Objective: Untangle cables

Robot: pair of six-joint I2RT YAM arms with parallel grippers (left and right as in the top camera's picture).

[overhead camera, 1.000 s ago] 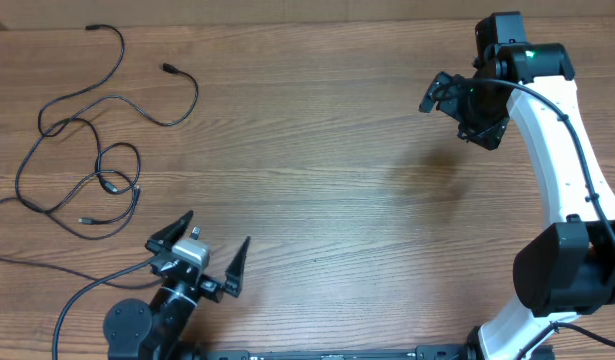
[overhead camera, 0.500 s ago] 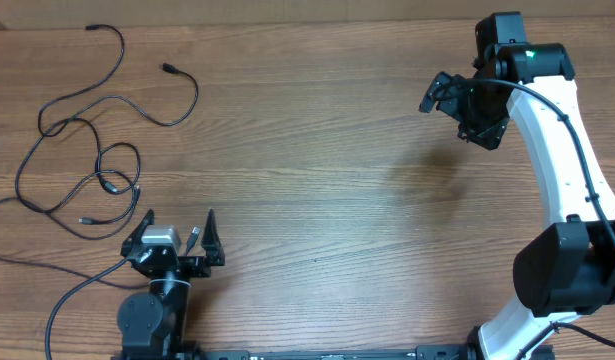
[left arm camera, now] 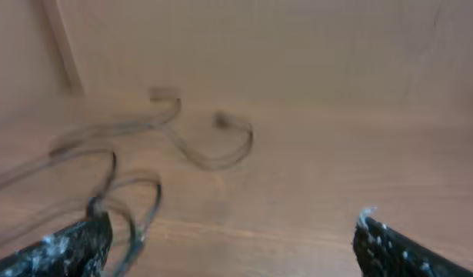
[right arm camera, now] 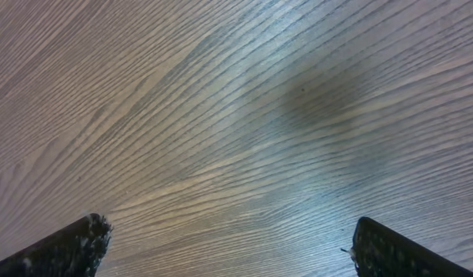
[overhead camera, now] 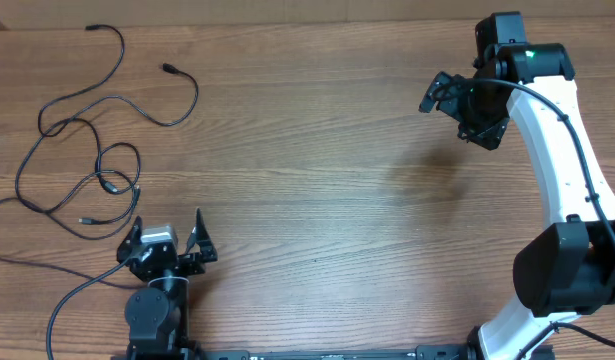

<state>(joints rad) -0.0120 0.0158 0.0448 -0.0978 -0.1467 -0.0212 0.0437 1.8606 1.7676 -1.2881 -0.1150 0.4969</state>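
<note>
The cables (overhead camera: pixel 107 185) are thin black cords lying in loose, overlapping loops on the far left of the wooden table (overhead camera: pixel 317 180); small plug ends show. In the left wrist view they (left arm camera: pixel 214 162) appear blurred, ahead and to the left. My left gripper (overhead camera: pixel 167 238) is open and empty near the front edge, just right of and below the nearest loops, touching none. My right gripper (overhead camera: pixel 455 100) is open and empty, held above bare wood at the far right. Both wrist views show the fingers (left arm camera: pixel 59 250) (right arm camera: pixel 67 246) wide apart.
A thicker black arm cable (overhead camera: pixel 72 295) runs along the front left by the left arm's base. The white right arm (overhead camera: pixel 557 170) stands along the right side. A wall or board edge (left arm camera: pixel 63 46) rises behind the cables.
My left gripper has swung left, now facing the cables, still open. The right arm and the cables have not moved.
</note>
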